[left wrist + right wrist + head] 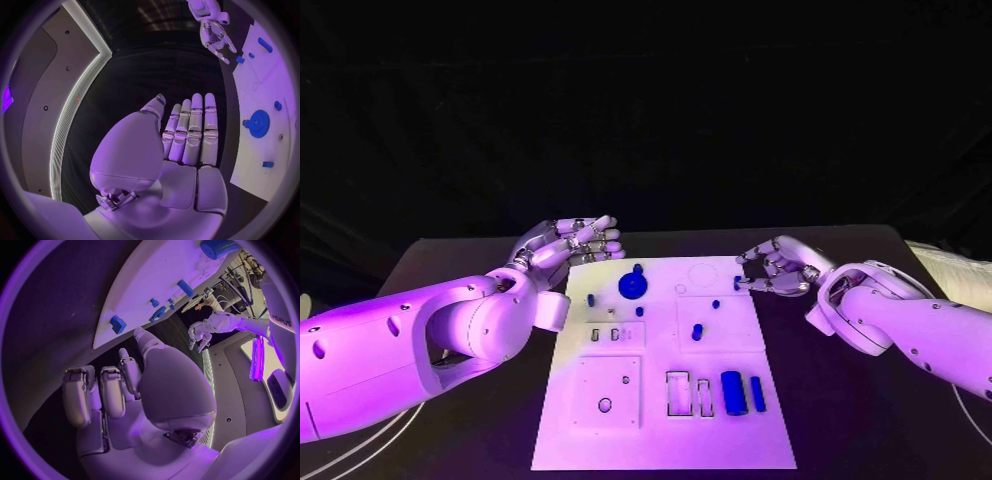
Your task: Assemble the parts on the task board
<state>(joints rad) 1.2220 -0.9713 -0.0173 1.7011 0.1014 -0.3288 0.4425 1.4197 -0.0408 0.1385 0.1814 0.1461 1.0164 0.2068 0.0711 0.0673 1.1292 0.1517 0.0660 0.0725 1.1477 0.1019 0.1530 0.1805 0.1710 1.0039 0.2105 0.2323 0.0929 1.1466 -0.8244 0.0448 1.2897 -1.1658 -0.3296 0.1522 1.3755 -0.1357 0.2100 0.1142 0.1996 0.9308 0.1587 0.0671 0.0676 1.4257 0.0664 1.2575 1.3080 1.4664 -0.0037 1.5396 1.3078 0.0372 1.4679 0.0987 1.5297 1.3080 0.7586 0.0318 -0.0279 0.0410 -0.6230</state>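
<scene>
Near edge of the task board (574, 440) is bare; blue cylinder (733, 388) lies lengthwise, right of centre. Your right hand (780, 268), fingers curled at the small blue part (738, 284) on the board's right edge; grip unclear. Left hand (574, 241) spread, empty, just off the far-left corner near the gear (633, 285).

Left arm is reaching in with its elbow bulking low and near; the left hand (574, 242) is hovering palm-open, fingers (195, 127) lying straight and side by side, thumb set apart, holding nothing. Right arm is angling in from the opposite side, forearm raised toward the middle. The right hand (779, 266) is hanging with its fingers (103, 390) curling inward toward the thumb; whether anything is pinched between them cannot be made out.
</scene>
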